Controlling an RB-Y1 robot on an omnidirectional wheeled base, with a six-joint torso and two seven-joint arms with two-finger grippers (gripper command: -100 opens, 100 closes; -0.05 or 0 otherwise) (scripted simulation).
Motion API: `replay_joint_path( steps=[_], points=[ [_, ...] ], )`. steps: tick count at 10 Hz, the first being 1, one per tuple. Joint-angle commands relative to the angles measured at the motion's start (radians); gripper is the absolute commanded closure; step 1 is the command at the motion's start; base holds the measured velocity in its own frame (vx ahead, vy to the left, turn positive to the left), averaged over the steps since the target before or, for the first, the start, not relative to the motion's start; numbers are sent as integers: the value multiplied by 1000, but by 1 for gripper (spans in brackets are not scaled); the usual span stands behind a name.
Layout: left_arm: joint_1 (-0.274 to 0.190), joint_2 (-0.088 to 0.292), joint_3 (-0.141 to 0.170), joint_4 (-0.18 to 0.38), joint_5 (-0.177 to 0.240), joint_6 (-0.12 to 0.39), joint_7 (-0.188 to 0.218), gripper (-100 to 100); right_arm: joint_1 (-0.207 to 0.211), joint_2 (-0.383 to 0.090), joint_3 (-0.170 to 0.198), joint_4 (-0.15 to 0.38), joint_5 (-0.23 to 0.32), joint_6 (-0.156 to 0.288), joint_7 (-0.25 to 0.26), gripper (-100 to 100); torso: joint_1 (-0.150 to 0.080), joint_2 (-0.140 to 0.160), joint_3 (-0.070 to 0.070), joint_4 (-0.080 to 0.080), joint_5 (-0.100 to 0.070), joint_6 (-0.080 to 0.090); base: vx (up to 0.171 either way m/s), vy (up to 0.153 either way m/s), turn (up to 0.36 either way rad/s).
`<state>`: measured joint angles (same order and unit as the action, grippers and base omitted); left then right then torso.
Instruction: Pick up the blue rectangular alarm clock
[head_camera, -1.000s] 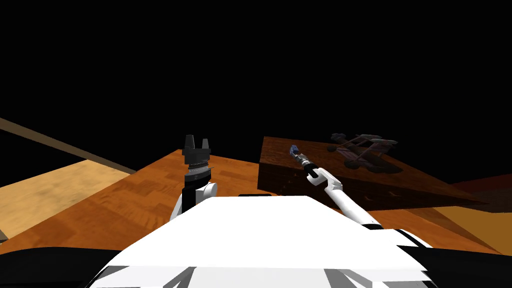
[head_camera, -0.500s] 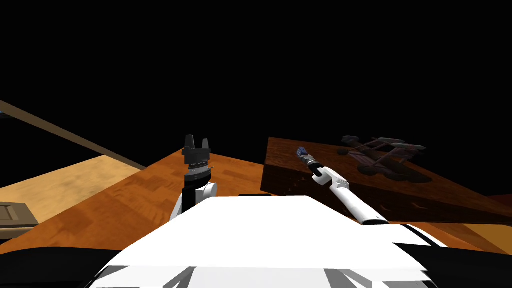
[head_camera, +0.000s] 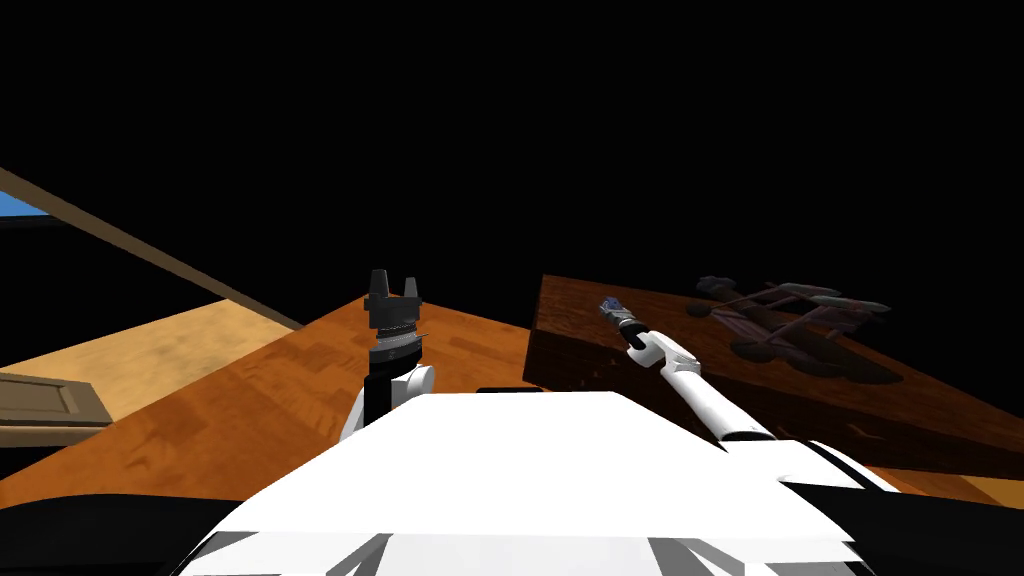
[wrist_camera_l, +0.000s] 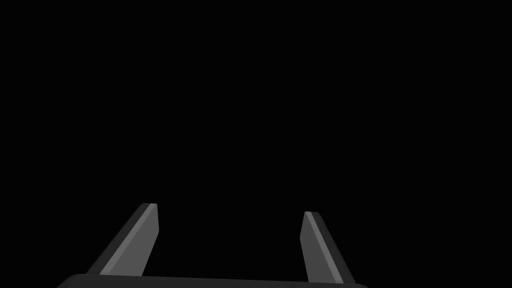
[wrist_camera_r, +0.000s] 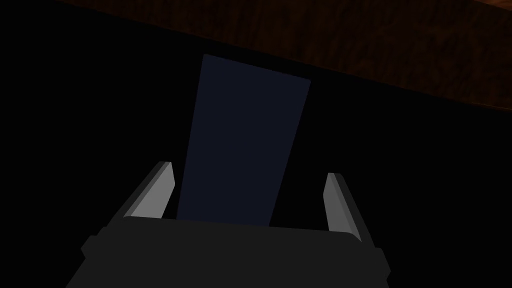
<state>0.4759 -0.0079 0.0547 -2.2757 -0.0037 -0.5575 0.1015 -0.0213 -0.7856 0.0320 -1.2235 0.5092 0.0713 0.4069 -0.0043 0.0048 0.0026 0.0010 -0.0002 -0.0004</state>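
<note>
One thing has changed over the last second, and it is my own stance: the whole head view has swung, so the dark wood tabletop (head_camera: 665, 300) and the strutted dark model (head_camera: 790, 320) on it sit further toward my right, while a blue patch (head_camera: 20, 205) and a panelled board (head_camera: 40, 405) have come in at my far left. The furniture itself has not moved. The left gripper (wrist_camera_l: 230, 208) hangs where it was above the orange floor (head_camera: 250, 400), jaws apart and empty against a black area. My right arm has followed the swing, and the right gripper (wrist_camera_r: 248, 170) has kept the blue clock (wrist_camera_r: 245, 145) at its tip, over the tabletop's near corner. In the right wrist view its jaws stand apart with the clock between them, close against one finger and with a gap at the other. I judge the grip unproven, so I would close before lifting.
</note>
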Motion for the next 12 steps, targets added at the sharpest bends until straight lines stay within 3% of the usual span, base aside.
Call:
replay_joint_path(
  steps=[1,3,4,5,6,8,9,10,11,12],
  points=[
    [0,0,0,0,0,0,0,0,-50,50,-50,50,50,33,31,-100,0,0,0,0,0,0,-167,-196,457],
    [0,0,0,0,0,0,0,0,-99,99,-104,95,99,53,49,-100,-7,6,4,1,-2,2,-158,-136,212],
    [0,0,0,0,0,0,0,0,-105,99,-113,98,99,53,49,-100,-5,6,4,1,-1,1,-140,-81,137],
    [0,0,0,0,0,0,0,0,-142,136,-150,133,137,72,67,-100,-3,5,3,1,-1,2,-151,-101,288],
    [0,0,0,0,0,0,0,0,-147,136,-158,139,137,72,67,-100,-4,5,3,1,-1,1,-100,-102,153],
    [0,0,0,0,0,0,0,0,-217,205,-225,207,206,112,103,-100,-5,3,2,1,-1,1,-168,-118,299],
    [0,0,0,0,0,0,0,0,-232,209,-248,221,212,112,103,-100,-5,7,4,1,-2,1,-162,-104,226],
    [0,0,0,0,0,0,0,0,-268,245,-285,258,250,131,121,-100,-5,5,3,1,-2,2,-151,-127,300],
    [0,0,0,0,0,0,0,0,-274,245,-293,262,250,131,121,-100,-6,4,3,1,-2,1,-131,-97,153],
    [0,0,0,0,0,0,0,0,-316,281,-330,302,288,151,139,-100,-5,3,2,1,-2,2,-150,-82,211]
  ],
)
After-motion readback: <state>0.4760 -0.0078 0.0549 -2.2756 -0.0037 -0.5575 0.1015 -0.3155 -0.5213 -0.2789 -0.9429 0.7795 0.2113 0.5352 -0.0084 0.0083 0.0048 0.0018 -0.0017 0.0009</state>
